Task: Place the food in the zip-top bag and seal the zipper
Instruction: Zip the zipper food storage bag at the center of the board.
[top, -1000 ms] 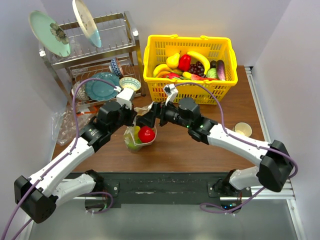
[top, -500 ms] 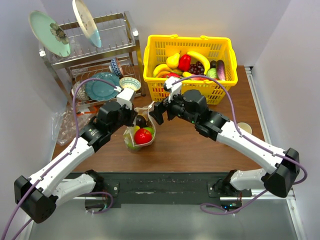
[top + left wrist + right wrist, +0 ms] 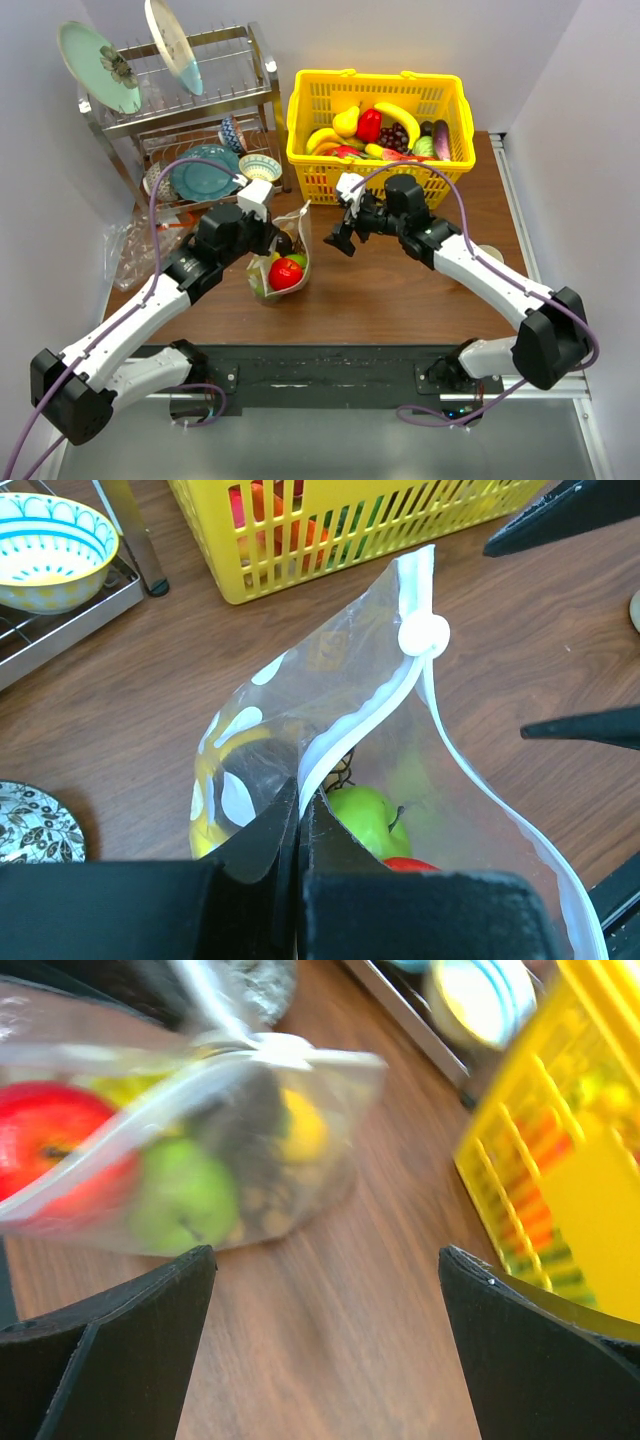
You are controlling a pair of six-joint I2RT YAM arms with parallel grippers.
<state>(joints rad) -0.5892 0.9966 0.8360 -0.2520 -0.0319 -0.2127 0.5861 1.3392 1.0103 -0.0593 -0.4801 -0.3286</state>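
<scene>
The zip-top bag (image 3: 283,255) stands on the wooden table between the arms, its mouth gaping upward. Inside lie the food pieces: a red fruit (image 3: 286,273), a green apple (image 3: 365,815) and a brown ball cluster (image 3: 250,1130). My left gripper (image 3: 298,798) is shut on the white zipper (image 3: 370,705) strip at the mouth's near end; a round slider (image 3: 424,635) sits at the far end. My right gripper (image 3: 345,235) hangs open just right of the bag, nothing between its fingers (image 3: 130,1300). In the right wrist view the bag (image 3: 300,1080) is blurred.
A yellow basket (image 3: 375,150) holding bananas and other toy produce stands behind the right gripper. A metal dish rack (image 3: 190,110) with plates and bowls fills the back left. Crumpled clear wrap (image 3: 135,250) lies at the left edge, a small cup (image 3: 487,257) at the right.
My right gripper has pulled back to the right, away from the bag's mouth, staying open. The bag's top edge now stands up higher. The left gripper keeps its hold.
</scene>
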